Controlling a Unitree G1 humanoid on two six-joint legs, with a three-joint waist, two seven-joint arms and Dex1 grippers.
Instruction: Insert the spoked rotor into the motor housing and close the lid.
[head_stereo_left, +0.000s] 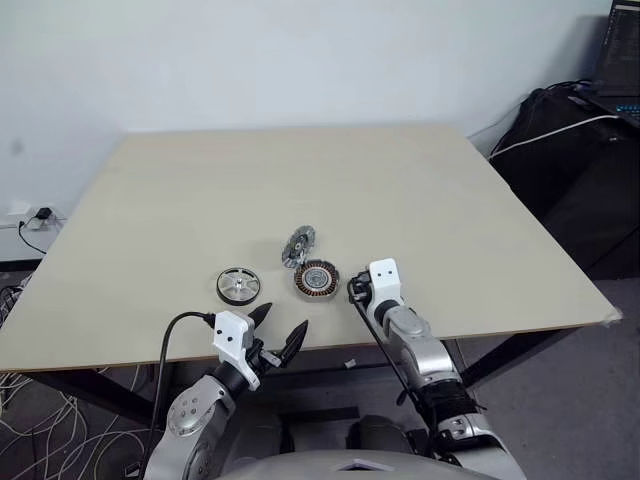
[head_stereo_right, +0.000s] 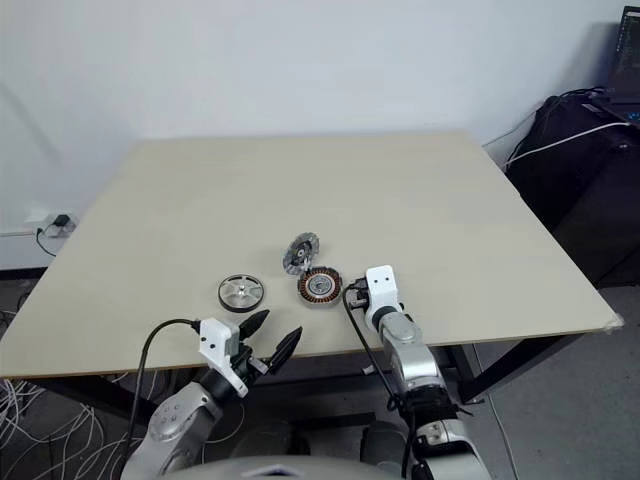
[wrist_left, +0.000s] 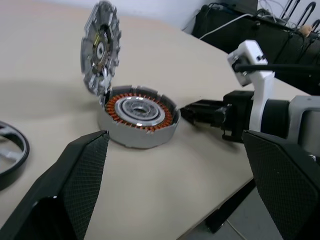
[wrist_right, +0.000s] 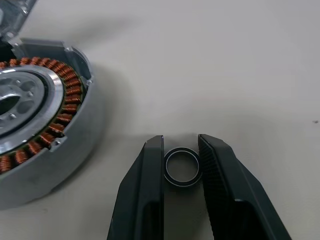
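The motor housing (head_stereo_left: 317, 279), with its ring of copper windings, lies open on the table near the front edge. Its silver lid (head_stereo_left: 298, 246) stands tilted up at the housing's far side. To its left the spoked rotor (head_stereo_left: 238, 286) lies flat, apart from both. My right gripper (wrist_right: 181, 140) rests low on the table just right of the housing, its fingers pressed on both sides of a small dark ring (wrist_right: 183, 183). My left gripper (head_stereo_left: 278, 335) hovers open at the table's front edge, below the rotor and housing, with nothing between its fingers.
The pale wooden table (head_stereo_left: 300, 170) runs far back behind the parts. Black bags and equipment (head_stereo_left: 580, 150) stand off its right side. A wall socket (head_stereo_left: 35, 215) and loose cables (head_stereo_left: 20, 400) sit low at the left.
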